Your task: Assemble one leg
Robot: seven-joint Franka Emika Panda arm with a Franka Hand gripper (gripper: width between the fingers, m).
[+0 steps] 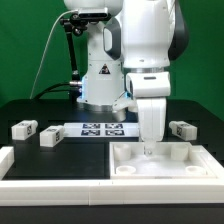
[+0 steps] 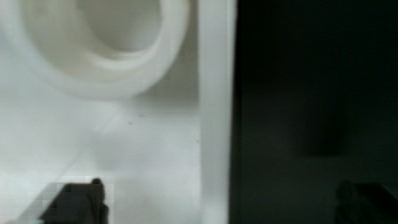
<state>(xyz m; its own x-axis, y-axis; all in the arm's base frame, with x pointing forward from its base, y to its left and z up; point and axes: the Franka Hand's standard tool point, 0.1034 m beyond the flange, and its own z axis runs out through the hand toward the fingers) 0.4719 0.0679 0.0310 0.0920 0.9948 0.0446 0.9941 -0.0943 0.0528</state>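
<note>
- the arm (image 1: 150, 40) reaches straight down over the white tray (image 1: 190, 160) at the front of the black table (image 1: 30, 108), towards the exterior view's right.
- the gripper (image 1: 148, 147) hangs low over the tray's back edge, its tip down inside the recess; in the exterior view the fingers are too small and too white against the tray to separate.
- the wrist view shows two dark fingertips (image 2: 73, 203) standing well apart, one over the white tray surface (image 2: 107, 140), the other over the dark table (image 2: 302, 90) beside the tray's edge; only that edge lies between them, so the pincer is spread wide and holds nothing.
- that same view shows a round recessed socket (image 2: 103, 35) in the tray, close to the tray's straight edge.
- three legs lie loose on the table, all apart from the gripper: one leg (image 1: 24, 128) at the exterior view's far left, a second leg (image 1: 49, 137) just beside it and nearer the front, and a third leg (image 1: 182, 129) on the exterior view's right, behind the tray.
- each shows a dark tag on a face; the codes are too small to read.
- the marker strip (image 1: 100, 128) lies flat in the middle of the table, between the left pair of legs and the gripper.
- a white rail (image 1: 50, 188) runs along the front edge.
</note>
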